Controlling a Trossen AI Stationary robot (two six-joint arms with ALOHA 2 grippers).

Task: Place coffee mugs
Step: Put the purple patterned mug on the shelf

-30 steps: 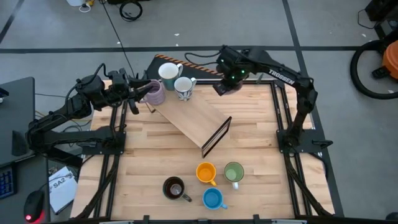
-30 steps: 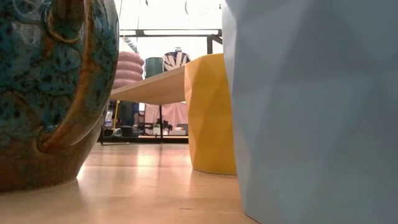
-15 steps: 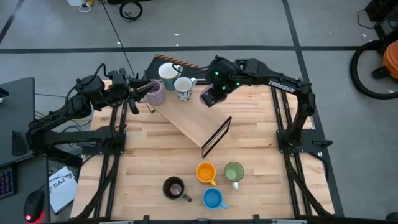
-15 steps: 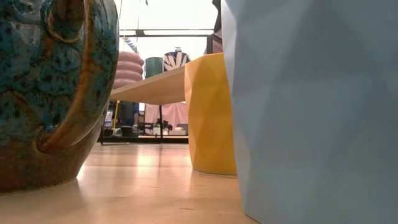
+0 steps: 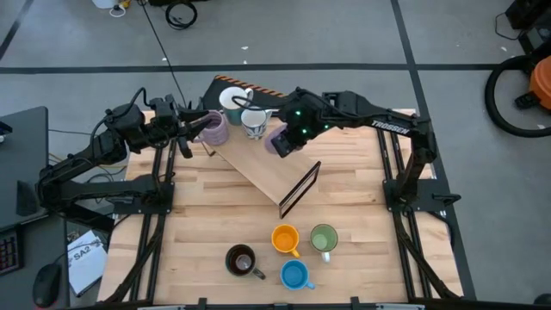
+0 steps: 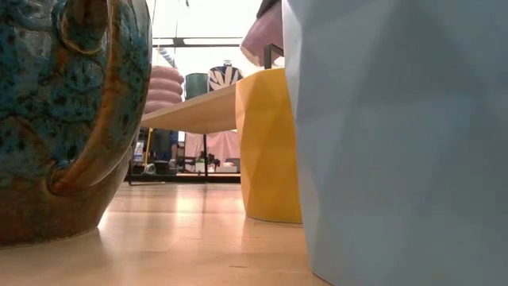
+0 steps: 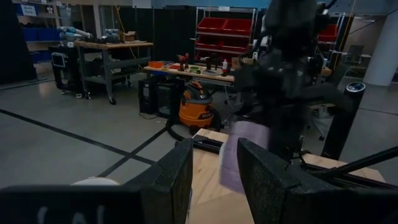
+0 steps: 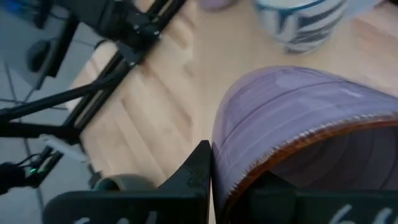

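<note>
My right gripper (image 5: 287, 136) is shut on a lilac mug (image 5: 278, 141) and holds it above the wooden shelf (image 5: 263, 165); the mug also shows in the low view (image 6: 266, 32). My left gripper (image 5: 193, 127) is open at the left side of a second lilac mug (image 5: 214, 128). Only my right gripper's mug shows between its fingers in the left wrist view (image 7: 214, 180), and I cannot tell whether it touches the second mug. A teal mug and a striped white mug (image 5: 233, 100) (image 5: 254, 121) stand by the shelf's far-left end. The orange (image 5: 285, 238), green (image 5: 324, 238), brown (image 5: 240, 258) and blue (image 5: 294, 274) mugs stand on the table near its front edge. My right gripper pinches the lilac mug's wall at its rim (image 8: 231, 163). One finger (image 8: 198, 169) lies on the outside and the other reaches inside the mug. The mug is lifted clear above the shelf, and its opening is tipped toward the gripper.
The shelf is a light wooden board on a black frame (image 5: 300, 188), lying slantwise across the table's middle. Bare table top lies right of the shelf (image 5: 353, 181) and at the near left (image 5: 194, 224). In the low view the brown, orange and blue mugs fill the foreground.
My right gripper has carried the lilac mug from the table's far edge toward the left and near side, and it is now over the shelf beside the striped white mug. The mug has stayed lifted.
</note>
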